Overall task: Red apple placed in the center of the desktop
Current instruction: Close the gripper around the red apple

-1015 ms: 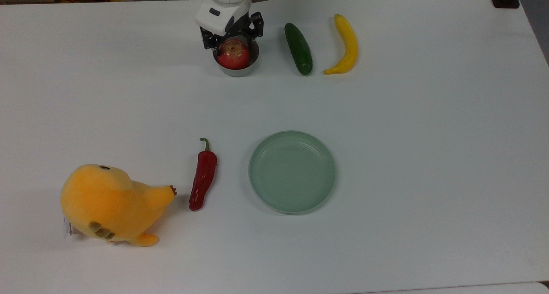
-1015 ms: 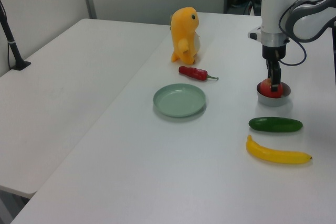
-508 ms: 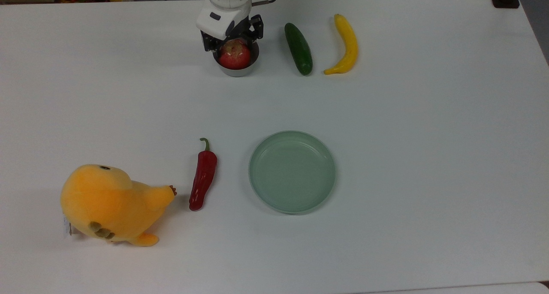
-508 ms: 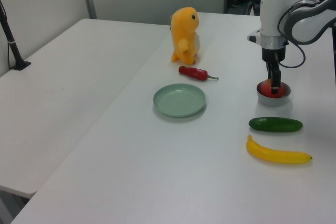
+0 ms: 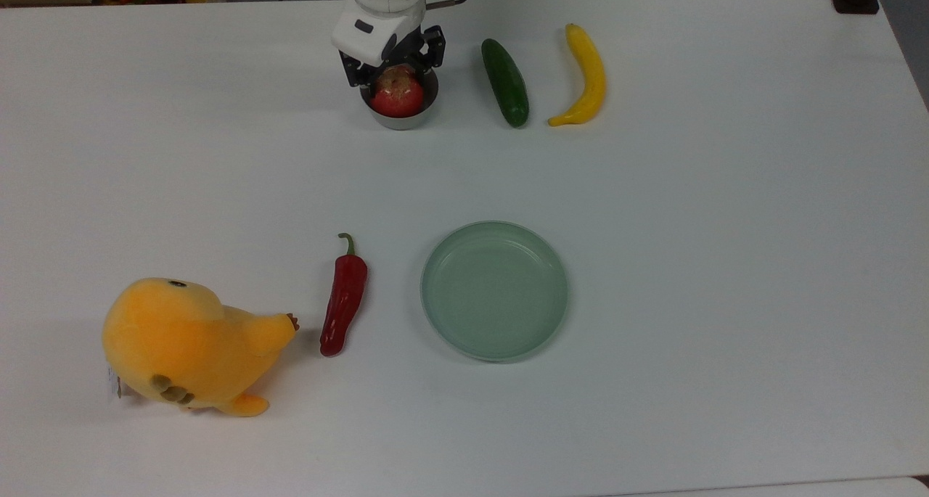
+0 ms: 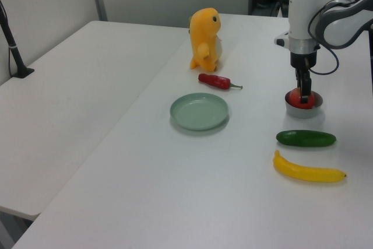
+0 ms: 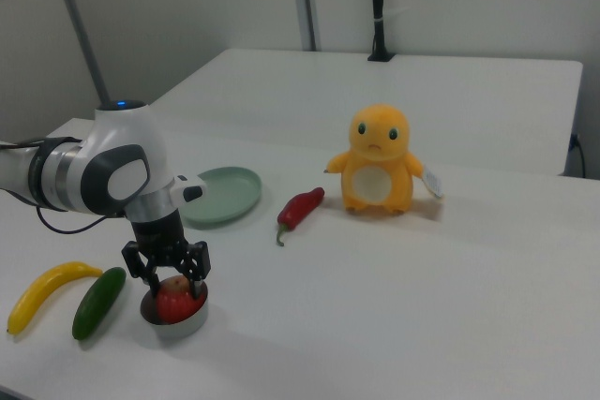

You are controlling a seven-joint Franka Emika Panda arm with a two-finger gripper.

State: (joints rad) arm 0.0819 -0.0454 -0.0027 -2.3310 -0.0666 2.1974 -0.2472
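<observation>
The wide white matte surface (image 5: 726,265) carries a small round grey metal bowl (image 5: 398,117) near the top view's upper edge, with a dark green cucumber (image 5: 505,83) and a yellow banana (image 5: 583,75) to its right. Nearer the middle lie a long red chili pepper (image 5: 344,298), a round pale green plate (image 5: 495,289), and an orange plush toy (image 5: 185,344).

Over the last second the gripper (image 5: 394,67) barely moves around the red apple (image 5: 397,95) in the small metal bowl (image 5: 399,117), and its white head stays almost in place in the top view. The fingers (image 7: 198,260) now seem to sit closer against the apple's sides, though the top view leaves actual contact unclear. The apple looks slightly smaller in the top view, more covered by the gripper.
</observation>
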